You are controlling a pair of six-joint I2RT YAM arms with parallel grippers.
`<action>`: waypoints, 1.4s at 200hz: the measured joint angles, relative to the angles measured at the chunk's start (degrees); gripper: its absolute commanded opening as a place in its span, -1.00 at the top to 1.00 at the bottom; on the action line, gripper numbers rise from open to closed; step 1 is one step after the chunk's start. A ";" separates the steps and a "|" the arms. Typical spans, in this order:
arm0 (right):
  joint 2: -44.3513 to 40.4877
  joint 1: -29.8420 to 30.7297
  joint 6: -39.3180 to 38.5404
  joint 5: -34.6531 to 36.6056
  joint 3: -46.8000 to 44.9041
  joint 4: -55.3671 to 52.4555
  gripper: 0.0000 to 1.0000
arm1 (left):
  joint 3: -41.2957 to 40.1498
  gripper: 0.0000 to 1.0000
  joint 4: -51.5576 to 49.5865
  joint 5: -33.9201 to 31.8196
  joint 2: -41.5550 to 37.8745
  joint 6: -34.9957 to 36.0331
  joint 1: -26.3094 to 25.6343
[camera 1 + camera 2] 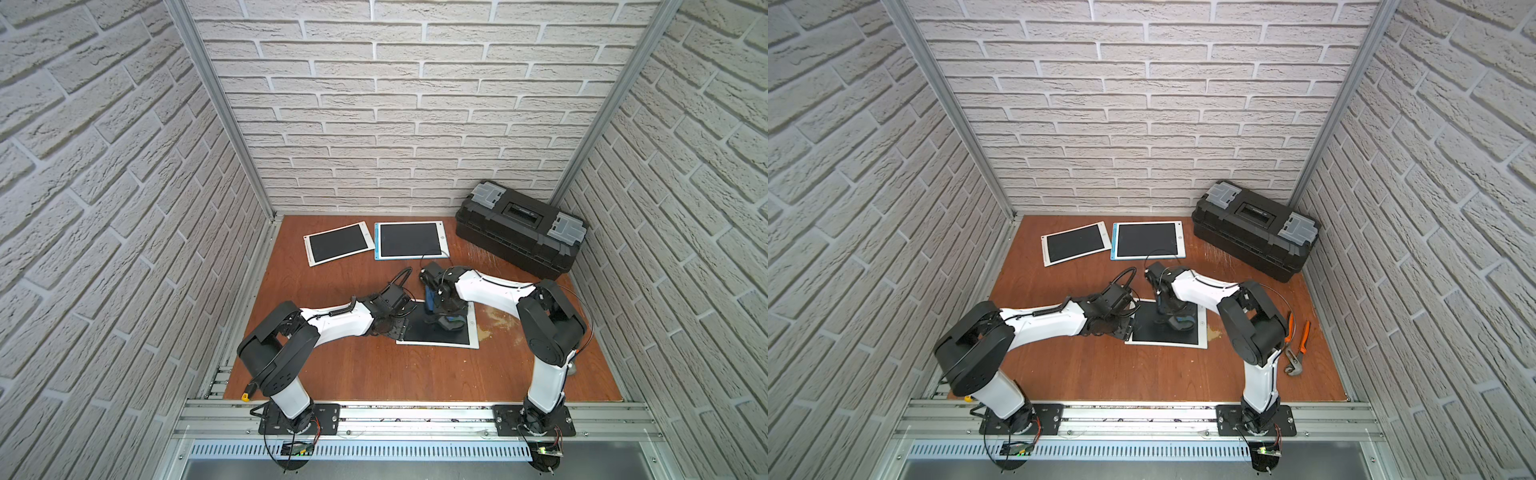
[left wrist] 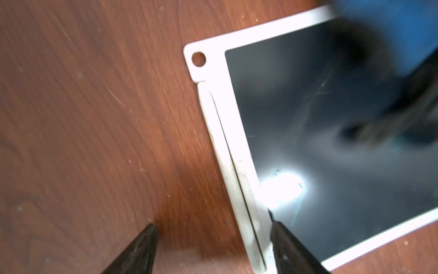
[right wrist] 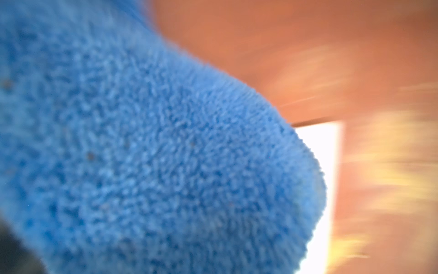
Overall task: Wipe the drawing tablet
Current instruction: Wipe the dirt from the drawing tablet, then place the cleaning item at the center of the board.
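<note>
Right gripper (image 1: 442,318) clamped on blue cloth (image 3: 142,142), down on tablet (image 1: 419,334), lower centre of both top views. Left gripper (image 2: 213,225) apart, straddling white border (image 2: 239,132). Likely light, stiff, slick on wooden table (image 1: 332,365), easily scratched; best pinned by border, never dark screen.

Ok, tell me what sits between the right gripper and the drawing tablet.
Only the blue cloth, which the right gripper holds clamped, and which appears to rest on the dark screen of the drawing tablet. Nothing else visible lies between them.
</note>
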 measured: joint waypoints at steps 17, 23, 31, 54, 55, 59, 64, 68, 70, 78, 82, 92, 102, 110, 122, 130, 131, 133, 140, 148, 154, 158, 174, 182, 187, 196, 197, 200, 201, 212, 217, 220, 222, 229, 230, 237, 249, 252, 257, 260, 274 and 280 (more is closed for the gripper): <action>-1.31 -5.73 0.57 6.51 -1.14 -4.11 0.95 | -0.07 -0.53 0.04 0.07 -0.09 0.00 0.04; -2.12 -6.97 0.57 8.11 -1.42 -5.29 0.95 | -0.09 -0.52 0.07 0.07 -0.11 0.00 0.04; -3.87 -7.78 0.50 10.10 -1.57 -6.75 0.95 | -0.11 -0.53 0.09 0.07 -0.11 0.00 0.04; -11.02 -6.56 -0.92 12.61 -1.29 -7.39 0.95 | -0.33 -0.53 0.33 0.04 -0.31 0.00 0.04; -11.23 -6.51 -1.01 12.63 -1.25 -7.39 0.95 | -0.35 -0.53 0.35 0.04 -0.31 0.00 0.04; -12.41 -6.32 -1.42 12.76 -1.07 -7.34 0.95 | -0.39 -0.53 0.39 0.04 -0.33 0.00 0.07; -13.62 -6.16 -1.99 12.83 -0.76 -7.30 0.95 | -0.42 -0.53 0.44 0.04 -0.33 0.00 0.07; -14.49 -6.01 -2.34 12.83 -0.48 -7.21 0.95 | -0.42 -0.53 0.44 0.04 -0.33 0.00 0.07; -14.91 -5.95 -2.64 12.81 -0.31 -7.17 0.95 | -0.42 -0.53 0.44 0.04 -0.35 0.00 0.07; -16.04 -5.70 -3.48 12.72 0.44 -6.82 0.95 | -0.48 -0.53 0.48 0.04 -0.39 0.02 0.07; -16.28 -5.68 -3.78 12.70 0.81 -6.69 0.95 | -0.52 -0.53 0.52 0.04 -0.44 0.02 0.07; -16.44 -5.70 -4.70 12.37 2.05 -6.32 0.95 | -0.72 -0.53 0.66 0.02 -0.63 0.02 0.07; -15.91 -5.70 -5.44 12.04 3.39 -5.95 0.95 | -1.03 -0.54 0.63 -0.11 -0.92 -0.02 0.11; -15.10 -5.86 -5.81 11.78 4.55 -5.73 0.95 | -1.40 -0.55 0.59 -0.24 -1.40 -0.07 0.17; -13.57 -6.43 -6.14 11.13 6.36 -5.40 0.95 | -2.25 -0.55 0.31 -0.37 -2.38 -0.33 0.17; -12.00 -6.88 -6.29 10.36 7.72 -5.03 0.95 | -3.19 -0.55 -0.07 -0.33 -3.56 -0.48 0.17; -11.85 -6.93 -6.34 10.27 7.82 -4.98 0.95 | -3.28 -0.55 -0.09 -0.31 -3.67 -0.48 0.17; -11.47 -7.06 -6.40 10.05 8.15 -4.87 0.95 | -3.54 -0.55 -0.13 -0.26 -3.93 -0.52 0.17; -9.79 -7.65 -6.47 9.25 9.25 -4.26 0.95 | -4.50 -0.55 -0.37 -0.04 -5.33 -0.55 0.17; -8.00 -8.41 -6.49 8.39 10.16 -3.54 0.95 | -5.53 -0.55 -0.66 0.26 -7.37 -0.57 0.15; -6.49 -9.18 -6.45 7.58 10.84 -2.97 0.95 | -6.12 -0.56 -0.74 0.46 -8.96 -0.72 0.15; -5.35 -9.75 -6.43 7.02 11.23 -2.60 0.95 | -6.47 -0.56 -0.87 0.61 -10.34 -0.83 0.13; -0.57 -12.35 -6.34 4.35 13.64 -1.73 0.78 | -7.13 -0.56 -1.14 1.16 -15.65 -1.40 0.11; 1.81 -13.68 -6.34 2.89 15.19 -1.53 0.60 | -7.15 -0.56 -1.11 1.29 -18.16 -1.57 0.11; 3.56 -14.69 -6.38 1.42 16.24 -0.98 0.45 | -7.15 -0.56 -1.05 1.38 -19.96 -1.75 0.11; 6.21 -16.17 -6.82 -1.03 17.88 0.13 0.11 | -7.28 -0.56 -0.92 1.55 -22.73 -2.08 0.11; 6.40 -16.26 -6.73 -1.31 17.99 0.28 0.08 | -7.28 -0.56 -0.92 1.55 -22.97 -2.12 0.11; 7.13 -16.65 -7.02 -2.12 18.43 0.68 -0.03 | -7.43 -0.56 -0.74 1.64 -23.89 -2.38 0.11; 7.48 -16.83 -7.15 -2.32 18.62 0.83 -0.06 | -7.45 -0.56 -0.72 1.64 -24.06 -2.40 0.11; 10.12 -18.08 -7.96 -4.72 20.44 1.90 -0.35 | -8.02 -0.56 -0.66 2.01 -26.93 -2.91 0.11; 11.23 -18.62 -8.50 -5.51 21.44 2.03 -0.38 | -8.28 -0.56 -0.66 2.12 -27.85 -3.04 0.11; 11.80 -18.84 -8.68 -5.75 22.01 2.03 -0.40 | -8.44 -0.56 -0.63 2.19 -28.30 -3.13 0.11; 12.13 -18.99 -8.96 -6.03 22.43 2.03 -0.43 | -8.57 -0.56 -0.63 2.23 -28.61 -3.17 0.13; 13.25 -19.23 -9.60 -6.56 23.89 2.03 -0.48 | -9.01 -0.56 -0.74 2.29 -29.59 -3.48 0.15; 13.44 -19.26 -9.64 -6.71 24.22 2.03 -0.48 | -9.05 -0.56 -0.76 2.32 -29.68 -3.50 0.17; 14.08 -19.30 -10.38 -7.21 25.59 1.92 -0.50 | -9.46 -0.56 -0.76 2.40 -30.21 -3.80 0.22; 14.27 -19.12 -11.47 -7.76 27.21 1.77 -0.54 | -10.05 -0.56 -0.96 2.54 -30.40 -4.13 0.48; 14.12 -19.10 -11.61 -7.87 27.50 1.70 -0.55 | -10.21 -0.56 -0.98 2.54 -30.36 -4.22 0.55; 13.81 -19.10 -12.04 -8.02 27.74 1.66 -0.56 | -10.51 -0.56 -0.98 2.58 -30.29 -4.37 0.66; 13.60 -19.10 -12.22 -8.11 27.78 1.70 -0.57 | -10.71 -0.56 -0.98 2.60 -30.21 -4.44 0.79; 11.91 -19.08 -13.09 -8.52 27.26 1.62 -0.59 | -11.56 -0.56 -0.96 3.13 -30.01 -4.87 1.11; 10.91 -19.04 -13.31 -8.59 26.73 1.57 -0.59 | -11.87 -0.56 -0.96 3.58 -29.94 -5.09 1.29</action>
